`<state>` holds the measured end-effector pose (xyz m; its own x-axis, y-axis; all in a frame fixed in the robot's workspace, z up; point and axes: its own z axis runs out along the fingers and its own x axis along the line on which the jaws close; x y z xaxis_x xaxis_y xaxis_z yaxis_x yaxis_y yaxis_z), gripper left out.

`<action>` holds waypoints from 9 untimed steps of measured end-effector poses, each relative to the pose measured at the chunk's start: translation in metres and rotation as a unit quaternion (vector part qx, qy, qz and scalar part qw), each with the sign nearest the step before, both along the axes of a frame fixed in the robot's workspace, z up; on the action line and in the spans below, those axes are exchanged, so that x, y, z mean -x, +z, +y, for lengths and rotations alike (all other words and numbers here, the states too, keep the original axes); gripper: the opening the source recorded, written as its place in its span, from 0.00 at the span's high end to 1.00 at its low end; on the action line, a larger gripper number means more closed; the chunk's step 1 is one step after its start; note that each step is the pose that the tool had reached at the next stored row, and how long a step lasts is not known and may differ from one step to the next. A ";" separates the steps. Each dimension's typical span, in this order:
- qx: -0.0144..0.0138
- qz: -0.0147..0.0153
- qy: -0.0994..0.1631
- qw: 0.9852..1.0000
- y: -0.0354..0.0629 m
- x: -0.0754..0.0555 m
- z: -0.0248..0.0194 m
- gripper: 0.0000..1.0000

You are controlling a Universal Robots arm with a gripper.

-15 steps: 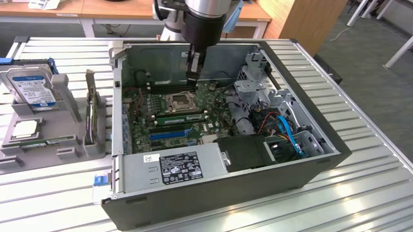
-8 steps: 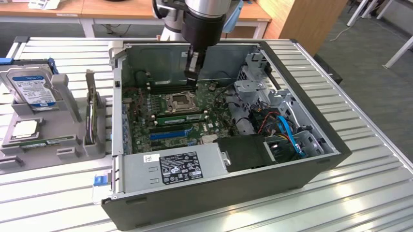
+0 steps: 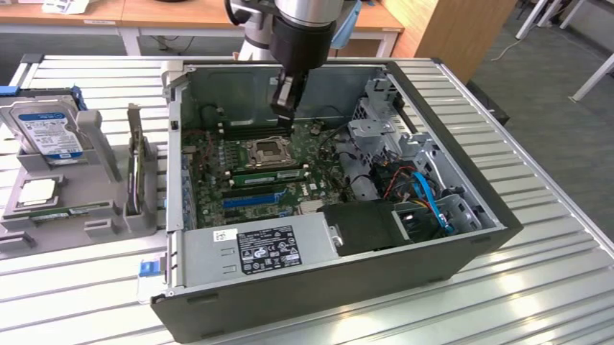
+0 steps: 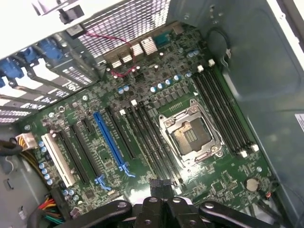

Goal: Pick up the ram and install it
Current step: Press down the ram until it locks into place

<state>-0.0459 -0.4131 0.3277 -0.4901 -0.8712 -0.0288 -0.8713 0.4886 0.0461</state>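
Note:
A long, thin green stick that looks like the ram [image 3: 73,210] lies flat on the grey fixture [image 3: 96,154], on the exterior view's left, outside the case. My gripper [image 3: 284,115] hangs inside the open computer case [image 3: 336,302] over the motherboard [image 4: 142,95], close to the memory slots [image 3: 251,130] behind the empty processor socket [image 3: 269,152]. Its fingers [image 4: 159,186] are shut with nothing between them. Black memory slots [image 4: 223,111] run along both sides of the socket [image 4: 192,135]. A green strip [image 3: 269,172] sits in the slots in front of the socket; I cannot tell if it is a stick.
The fixture also carries an upright hard drive [image 3: 48,129] and a square silver processor [image 3: 37,190]. Inside the case are the power supply [image 3: 259,248], a drive cage [image 3: 384,129], blue cables [image 3: 427,198] and a blue expansion slot [image 4: 109,140]. The case walls stand close around the arm.

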 end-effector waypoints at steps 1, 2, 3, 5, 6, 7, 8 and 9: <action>0.000 0.000 -0.005 1.000 0.0000 0.000 0.0000 0.90; 0.000 0.000 -0.010 1.000 0.0000 0.000 0.0000 0.90; 0.000 0.000 -0.015 1.000 0.0000 0.000 0.0000 0.90; 0.000 0.000 -0.025 1.000 0.0000 0.000 0.0000 0.90; 0.000 0.000 -0.029 1.000 0.0000 0.000 0.0000 0.90; 0.000 0.000 -0.035 0.999 0.0000 0.000 0.0000 0.90; 0.000 0.000 -0.040 0.999 0.0000 0.000 0.0000 0.90; 0.000 0.000 -0.045 0.999 0.0000 0.000 0.0000 0.90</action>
